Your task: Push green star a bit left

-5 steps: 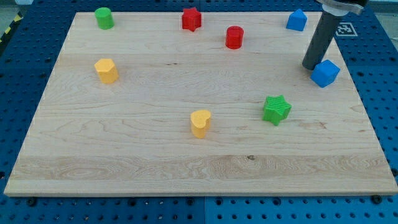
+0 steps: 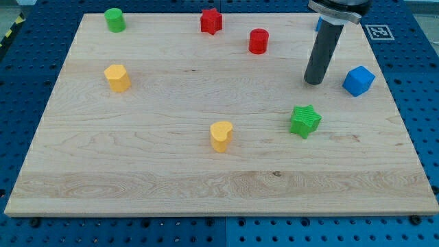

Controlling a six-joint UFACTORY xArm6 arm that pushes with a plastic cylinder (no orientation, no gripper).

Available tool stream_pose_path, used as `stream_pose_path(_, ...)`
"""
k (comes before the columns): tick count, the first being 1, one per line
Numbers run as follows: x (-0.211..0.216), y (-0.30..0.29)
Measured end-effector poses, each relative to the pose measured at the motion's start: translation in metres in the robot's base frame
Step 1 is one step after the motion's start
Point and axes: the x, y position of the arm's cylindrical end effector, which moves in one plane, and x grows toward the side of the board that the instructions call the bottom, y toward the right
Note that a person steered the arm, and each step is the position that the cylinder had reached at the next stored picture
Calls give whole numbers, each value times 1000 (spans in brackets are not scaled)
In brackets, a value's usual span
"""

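The green star (image 2: 304, 121) lies on the wooden board (image 2: 171, 165), right of centre. My tip (image 2: 313, 81) rests on the board above the star, slightly to its right, and apart from it. A blue cube (image 2: 358, 80) sits to the right of my tip, not touching it. The rod hides most of another blue block at the view's top right.
A red star (image 2: 211, 21) and a red cylinder (image 2: 258, 41) sit near the view's top. A green cylinder (image 2: 114, 20) is at the top left. A yellow block (image 2: 117, 77) is at the left. A yellow heart (image 2: 221, 135) sits left of the green star.
My tip has moved to the view's left, away from the blue cube, and now stands above the green star. No block has moved.
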Motion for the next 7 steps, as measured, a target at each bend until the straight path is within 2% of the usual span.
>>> stream_pose_path(3,-2,-2)
stream_pose_path(5,-72,-25)
stream_pose_path(7,-86,-25)
